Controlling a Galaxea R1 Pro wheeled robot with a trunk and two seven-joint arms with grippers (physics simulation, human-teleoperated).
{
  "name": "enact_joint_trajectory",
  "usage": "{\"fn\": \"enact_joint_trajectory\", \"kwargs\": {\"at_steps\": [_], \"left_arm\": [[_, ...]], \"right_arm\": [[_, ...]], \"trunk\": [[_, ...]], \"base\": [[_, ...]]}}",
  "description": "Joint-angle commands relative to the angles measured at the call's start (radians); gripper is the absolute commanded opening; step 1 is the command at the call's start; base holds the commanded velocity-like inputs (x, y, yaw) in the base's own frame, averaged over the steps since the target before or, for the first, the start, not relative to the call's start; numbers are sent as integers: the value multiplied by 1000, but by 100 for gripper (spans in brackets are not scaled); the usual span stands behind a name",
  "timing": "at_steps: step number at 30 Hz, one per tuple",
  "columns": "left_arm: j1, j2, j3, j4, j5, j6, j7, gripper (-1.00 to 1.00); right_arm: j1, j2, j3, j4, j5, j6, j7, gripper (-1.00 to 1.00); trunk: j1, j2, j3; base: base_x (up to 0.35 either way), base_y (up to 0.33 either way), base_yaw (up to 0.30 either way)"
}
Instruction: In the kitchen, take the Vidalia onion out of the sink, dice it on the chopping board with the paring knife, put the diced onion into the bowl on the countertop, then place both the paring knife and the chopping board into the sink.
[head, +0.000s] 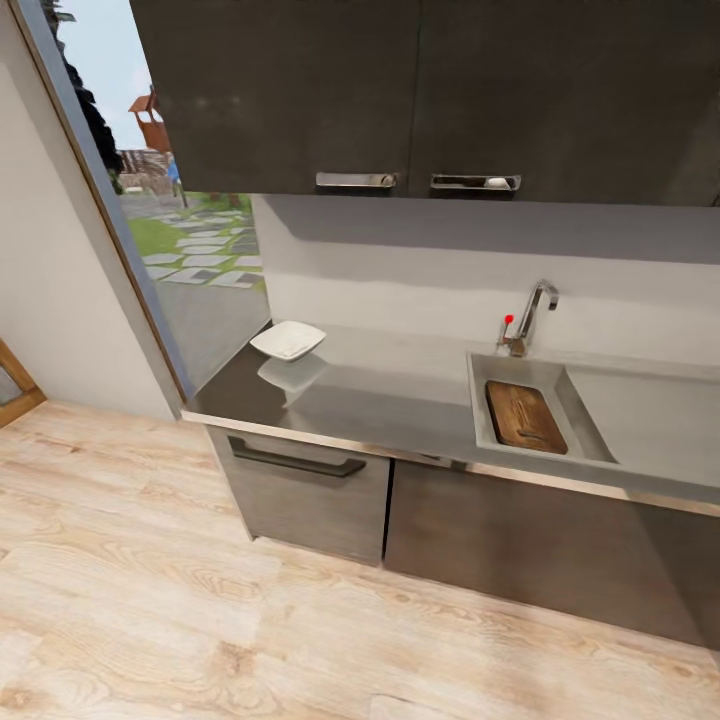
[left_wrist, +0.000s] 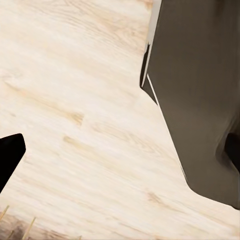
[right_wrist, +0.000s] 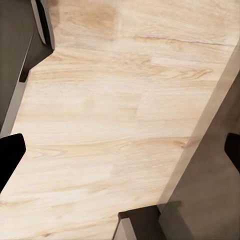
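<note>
Ahead of me on the counter (head: 400, 400), the chopping board (head: 525, 416) already lies in the sink (head: 480, 400), and the white bowl (head: 288, 340) sits well apart by the window. No onion or knife visible from here. I'd roll closer and square up before reaching. Both wrist views show wooden floor (left_wrist: 75, 100) and cabinet fronts; each gripper's state I cannot tell.

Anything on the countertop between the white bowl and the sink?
Head view: nothing; bare glossy grey countertop between the shallow white bowl and the stainless-steel sink.
</note>
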Motion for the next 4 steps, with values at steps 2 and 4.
{"fn": "enact_joint_trajectory", "kwargs": {"at_steps": [2,4], "left_arm": [[0,0,6,-1,-5,4,2,100],[0,0,6,-1,-5,4,2,100]], "right_arm": [[0,0,9,1,-9,-5,-1,100],[0,0,9,1,-9,-5,-1,100]], "trunk": [[1,-2,-2],[1,-2,-2]], "base": [[0,0,0],[0,0,0]]}}
